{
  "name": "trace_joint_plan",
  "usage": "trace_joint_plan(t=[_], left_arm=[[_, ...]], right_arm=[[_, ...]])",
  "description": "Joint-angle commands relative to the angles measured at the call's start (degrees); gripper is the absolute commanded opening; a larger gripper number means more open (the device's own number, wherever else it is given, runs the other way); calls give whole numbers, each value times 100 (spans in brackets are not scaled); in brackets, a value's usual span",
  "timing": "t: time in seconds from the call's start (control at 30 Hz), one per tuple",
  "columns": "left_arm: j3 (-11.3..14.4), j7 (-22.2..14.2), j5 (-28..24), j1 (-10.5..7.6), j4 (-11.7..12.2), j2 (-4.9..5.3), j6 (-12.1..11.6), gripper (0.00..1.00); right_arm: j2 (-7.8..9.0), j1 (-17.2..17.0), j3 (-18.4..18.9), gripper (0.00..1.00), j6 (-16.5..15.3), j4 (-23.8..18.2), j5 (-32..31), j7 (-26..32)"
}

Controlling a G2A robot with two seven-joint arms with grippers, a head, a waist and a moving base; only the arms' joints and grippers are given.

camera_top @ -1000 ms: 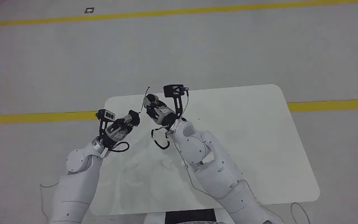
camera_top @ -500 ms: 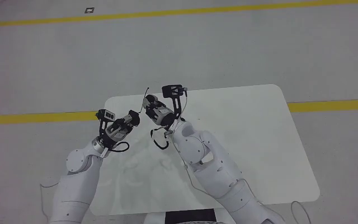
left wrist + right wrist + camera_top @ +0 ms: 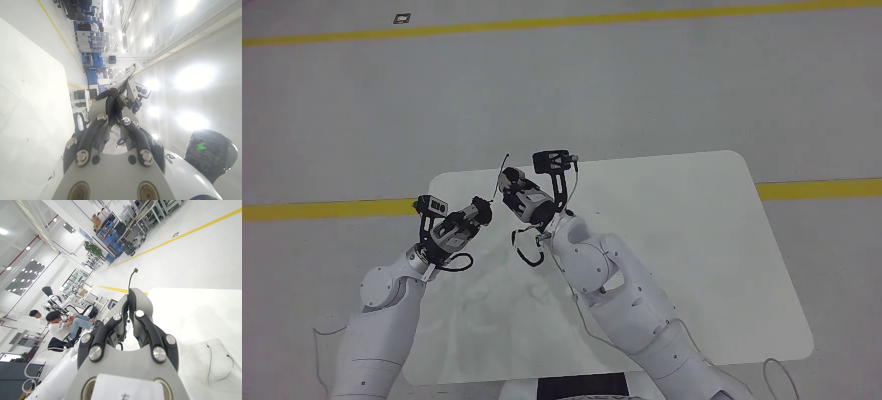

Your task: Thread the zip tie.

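right gripper point(image 3: 129, 293) | fingers point(image 3: 140, 302) pinch zip tie point(image 3: 129, 281) | left gripper point(image 3: 113, 94) near

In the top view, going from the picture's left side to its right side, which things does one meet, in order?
Left hand → zip tie, held in the right hand → bare right part of the table.

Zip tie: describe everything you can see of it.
The zip tie is a thin black strip, plastic by its look, with a small blocky head at its free end. The shut right gripper pinches it; the strip juts past the fingertips, slightly bent, in the air near the table's far edge. The head end touches nothing; the other end is hidden.
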Motion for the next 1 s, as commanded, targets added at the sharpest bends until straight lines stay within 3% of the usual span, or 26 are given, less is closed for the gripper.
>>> trace_joint_plan(t=[0.0,0.97], left_arm=[[0,0,0,0,0,0,0,0],[0,0,0,0,0,0,0,0]], right_arm=[[7,-1,-11,0,-4,-16,5,15],[78,46,-120,0,79,-18,73,85]])
